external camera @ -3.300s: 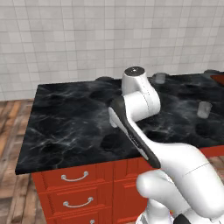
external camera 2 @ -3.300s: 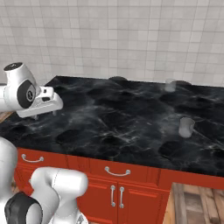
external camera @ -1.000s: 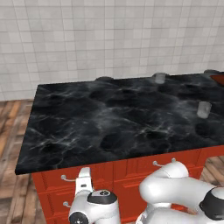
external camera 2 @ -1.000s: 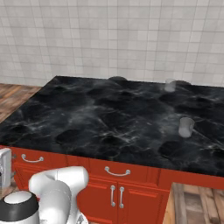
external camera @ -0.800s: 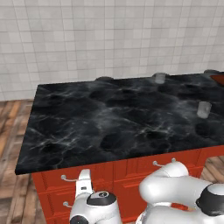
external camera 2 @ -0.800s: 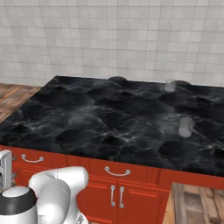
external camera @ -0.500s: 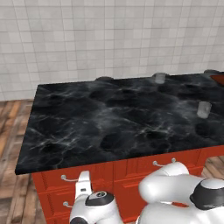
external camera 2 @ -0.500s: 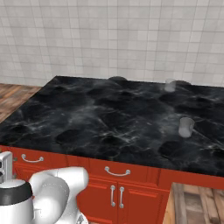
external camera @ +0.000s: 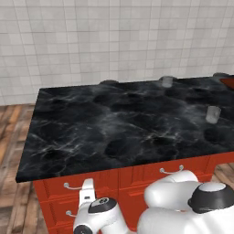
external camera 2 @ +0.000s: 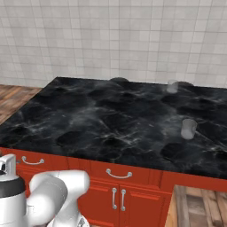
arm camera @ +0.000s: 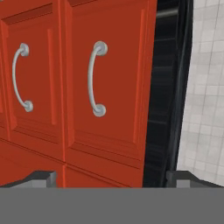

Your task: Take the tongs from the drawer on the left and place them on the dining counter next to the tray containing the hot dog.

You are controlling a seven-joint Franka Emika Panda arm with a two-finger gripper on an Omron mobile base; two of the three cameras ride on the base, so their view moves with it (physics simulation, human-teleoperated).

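Hand [arm camera: 111,177] open, two drawer [arm camera: 105,78] fronts — two handles [arm camera: 95,78]

— What do we see apart from the job itself?
— We see a clear glass [external camera: 213,114] standing right of a second glass [external camera: 167,81], which sits nearest the white tiled wall [external camera: 114,41].
— And below?
— Wooden floor [external camera: 11,137], left of the counter.

drawer [external camera: 80,187] below dining counter [external camera: 114,128]
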